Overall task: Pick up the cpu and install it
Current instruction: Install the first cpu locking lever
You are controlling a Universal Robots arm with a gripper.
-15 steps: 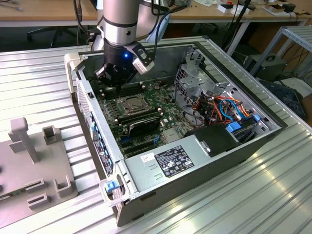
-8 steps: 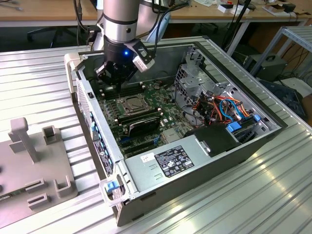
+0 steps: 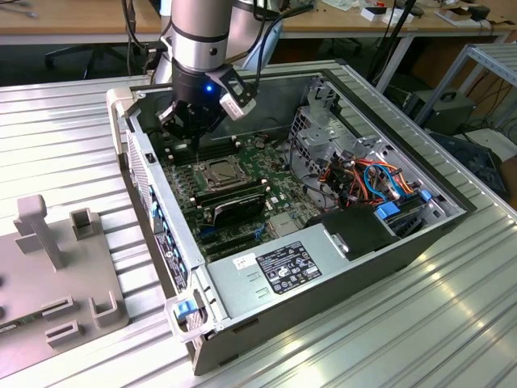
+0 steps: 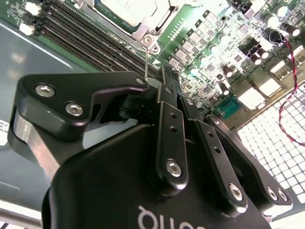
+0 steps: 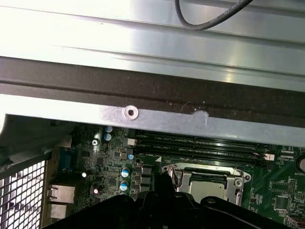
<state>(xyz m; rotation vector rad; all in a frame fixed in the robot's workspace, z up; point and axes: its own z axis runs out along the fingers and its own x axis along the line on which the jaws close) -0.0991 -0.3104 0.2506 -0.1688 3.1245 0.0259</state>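
Note:
The cpu (image 3: 220, 171) lies flat in its socket on the green motherboard (image 3: 266, 153) inside the open computer case, with the hinged metal frame (image 3: 233, 183) around it. In both wrist views its silver-grey top shows within that frame: cpu (image 4: 125, 6), cpu (image 5: 206, 185). My gripper (image 3: 191, 129) hangs just above the board, beside the socket toward the exterior view's left and back. The black fingers (image 4: 167, 102) meet at their tips and hold nothing I can see. A thin socket lever (image 4: 146, 61) stands right beside the gripper (image 4: 165, 78).
Long black modules (image 3: 234, 200) lie in front of the socket. The case's side wall (image 3: 153, 202) runs close by the gripper. A power supply (image 3: 283, 265) and a cable bundle (image 3: 371, 179) fill the near and right parts. A grey fixture (image 3: 48, 242) sits on the table.

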